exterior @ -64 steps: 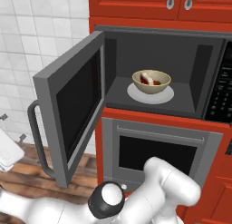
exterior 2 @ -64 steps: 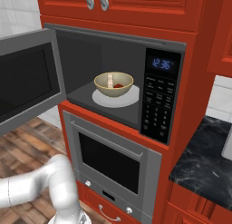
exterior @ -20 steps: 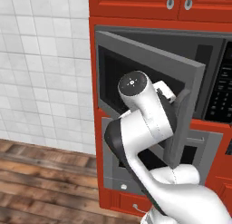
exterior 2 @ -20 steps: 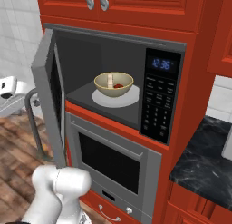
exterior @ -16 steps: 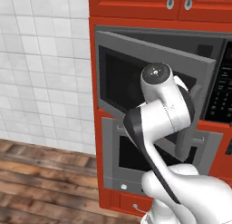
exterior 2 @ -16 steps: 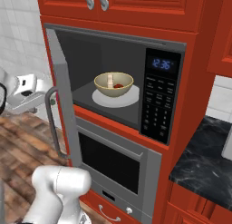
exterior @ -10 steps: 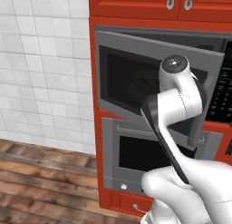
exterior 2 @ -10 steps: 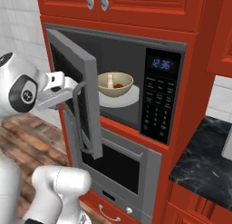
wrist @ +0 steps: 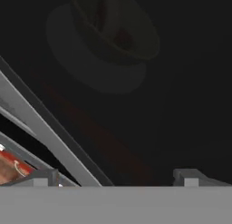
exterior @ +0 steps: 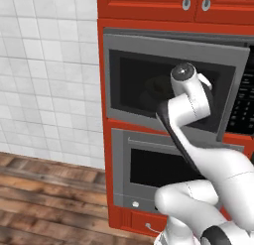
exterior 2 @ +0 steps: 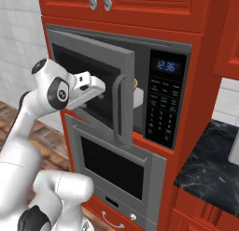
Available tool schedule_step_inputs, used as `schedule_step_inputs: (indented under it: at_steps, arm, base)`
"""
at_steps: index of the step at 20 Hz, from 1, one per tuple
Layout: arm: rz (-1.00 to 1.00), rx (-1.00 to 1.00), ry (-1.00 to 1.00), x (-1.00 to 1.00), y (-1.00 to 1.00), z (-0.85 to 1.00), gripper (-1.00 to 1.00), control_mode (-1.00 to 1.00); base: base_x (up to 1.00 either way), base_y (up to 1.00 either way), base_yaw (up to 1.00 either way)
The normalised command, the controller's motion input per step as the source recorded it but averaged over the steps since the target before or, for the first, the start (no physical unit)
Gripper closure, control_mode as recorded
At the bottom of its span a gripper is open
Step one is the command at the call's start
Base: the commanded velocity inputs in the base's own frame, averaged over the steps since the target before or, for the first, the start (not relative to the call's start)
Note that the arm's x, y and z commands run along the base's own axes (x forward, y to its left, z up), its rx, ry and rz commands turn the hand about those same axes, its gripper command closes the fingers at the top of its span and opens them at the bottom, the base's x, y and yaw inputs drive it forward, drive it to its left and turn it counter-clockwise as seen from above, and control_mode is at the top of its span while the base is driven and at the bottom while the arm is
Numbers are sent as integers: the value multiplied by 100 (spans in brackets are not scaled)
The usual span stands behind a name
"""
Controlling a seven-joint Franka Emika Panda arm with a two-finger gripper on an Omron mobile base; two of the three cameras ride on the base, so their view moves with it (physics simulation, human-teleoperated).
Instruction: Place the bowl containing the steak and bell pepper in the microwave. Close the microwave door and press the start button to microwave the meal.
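Swinging shut now: the microwave door (exterior 2: 91,80) that stood wide a few seconds ago has come most of the way round, with only a narrow gap left at the handle side. The gripper (exterior 2: 95,87) is pressed flat against the dark glass, its fingers spread wide and grasping nothing; it's a push, not a pull on the handle. Through the glass in the hand view, the bowl (wrist: 115,26) shows dimly on its plate (wrist: 97,60) inside the microwave (exterior 2: 161,92), so the meal is already where it belongs. Peeking past the door's edge, a sliver of that bowl is visible from the right. By my reckoning, one more shove latches it, then it's over to the keypad (exterior 2: 161,115) for the start button.
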Motion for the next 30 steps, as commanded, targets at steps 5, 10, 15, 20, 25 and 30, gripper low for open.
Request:
schedule_step_inputs:
  at_steps: [5,10,15,20,25,30]
  arm:
    - [-5,-10,0,96,-37,-12,-100,-100]
    - [-6,-1,0,87,-38,0,-100,-100]
    - [-4,0,0,74,-46,2,-100,-100]
    - [-3,-5,-30,26,-28,-53,-100,-100]
    - [-13,-20,-84,-56,-5,-100,-100,-100]
    - [-10,-8,-61,-95,-7,-26,-100,-100]
  base:
    - [0,0,0]
    - [0,0,0]
    - [0,0,0]
    - [0,0,0]
    - [0,0,0]
    - [0,0,0]
